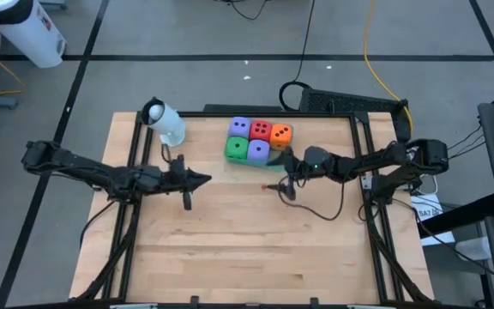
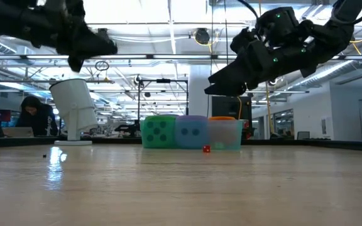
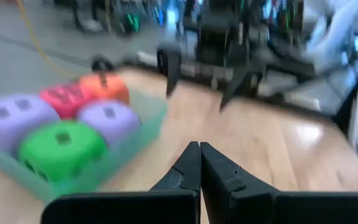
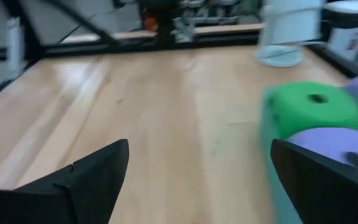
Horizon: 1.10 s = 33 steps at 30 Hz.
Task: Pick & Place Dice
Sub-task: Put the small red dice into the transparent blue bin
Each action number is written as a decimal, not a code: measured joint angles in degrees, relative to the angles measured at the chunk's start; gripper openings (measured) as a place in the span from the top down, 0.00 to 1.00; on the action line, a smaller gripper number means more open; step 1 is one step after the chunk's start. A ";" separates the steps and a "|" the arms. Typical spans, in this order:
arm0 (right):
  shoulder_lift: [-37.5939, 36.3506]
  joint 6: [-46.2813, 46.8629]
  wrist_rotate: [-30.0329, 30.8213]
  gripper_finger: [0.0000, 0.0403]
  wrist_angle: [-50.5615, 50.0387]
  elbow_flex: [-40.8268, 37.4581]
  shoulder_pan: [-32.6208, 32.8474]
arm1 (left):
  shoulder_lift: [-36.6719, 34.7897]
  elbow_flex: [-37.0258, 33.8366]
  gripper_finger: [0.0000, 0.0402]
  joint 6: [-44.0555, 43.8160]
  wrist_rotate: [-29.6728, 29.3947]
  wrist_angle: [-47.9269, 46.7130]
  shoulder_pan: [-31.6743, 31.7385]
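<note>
Five dice sit packed in a translucent green tray [image 1: 274, 163] on the far middle of the table: a purple die [image 1: 240, 127], a red die [image 1: 261, 130] and an orange die [image 1: 281, 133] in the back row, a green die [image 1: 237, 149] and a second purple die [image 1: 258, 152] in front. My left gripper [image 1: 207, 178] hangs shut above the table, left of the tray and nearer than it, with nothing in it. My right gripper [image 1: 286, 167] hangs open just off the tray's near right corner, and its fingers [image 4: 98, 171] hold nothing.
A white cylindrical device [image 1: 163, 122] stands on the table left of the tray. A tiny red bit [image 2: 206, 149] lies on the wood in front of the tray. A thin black cable [image 1: 324, 215] hangs in a loop from the right arm. Bare wood lies toward the near edge.
</note>
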 joint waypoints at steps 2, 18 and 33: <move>0.00 -1.42 0.31 0.06 -1.32 0.00 1.95 | 0.13 -0.09 0.99 -0.55 0.86 -3.05 -0.66; 2.31 -8.34 14.96 0.20 -11.16 0.00 16.15 | 0.16 -0.06 0.99 -2.01 1.21 -3.43 -1.11; 21.24 -2.72 29.23 0.22 11.39 0.02 16.05 | 0.16 0.00 0.99 -4.07 1.27 -3.34 -1.13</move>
